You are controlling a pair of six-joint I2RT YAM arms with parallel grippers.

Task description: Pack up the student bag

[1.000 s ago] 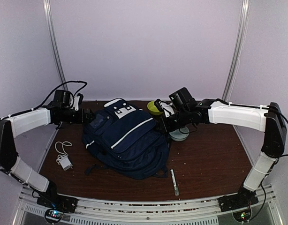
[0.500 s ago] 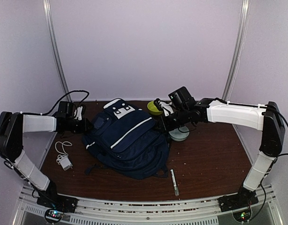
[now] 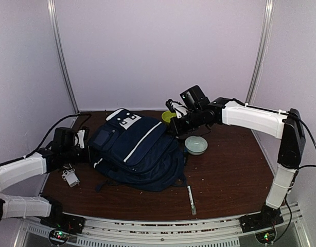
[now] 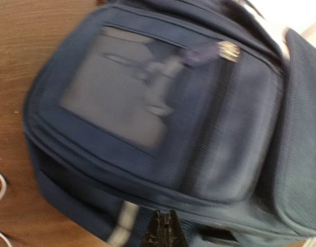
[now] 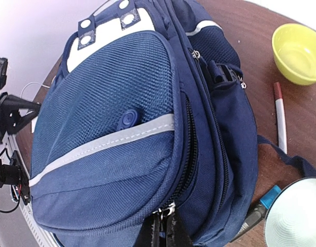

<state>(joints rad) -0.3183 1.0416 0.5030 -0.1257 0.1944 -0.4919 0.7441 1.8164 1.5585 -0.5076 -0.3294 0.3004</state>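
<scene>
One backpack (image 3: 140,149), navy with a white stripe, lying front-up in the middle of the bench (image 3: 225,175). Its long axis runs on a diagonal. The top end with the white patch (image 3: 128,119) points to the back wall and a bit left, and the bottom end points to the near right.

The right gripper (image 5: 163,231) is at the bag's far right edge, jaws clenched on what looks like a zipper tab (image 5: 167,210). The left gripper (image 4: 161,230) is down low at the bag's left side with its jaws pressed together right at the fabric. Can't tell if any cloth is caught in there, the wrist view is blurry.

Around it there are two bowls. The yellow bowl (image 3: 168,118) is behind the bag by the right gripper, and the pale bowl (image 3: 196,144) is just off the bag's right side. One pen (image 3: 191,200) lies near the front right corner, clear of the bag. One white charger (image 3: 72,178) with its cable is off to the left.
</scene>
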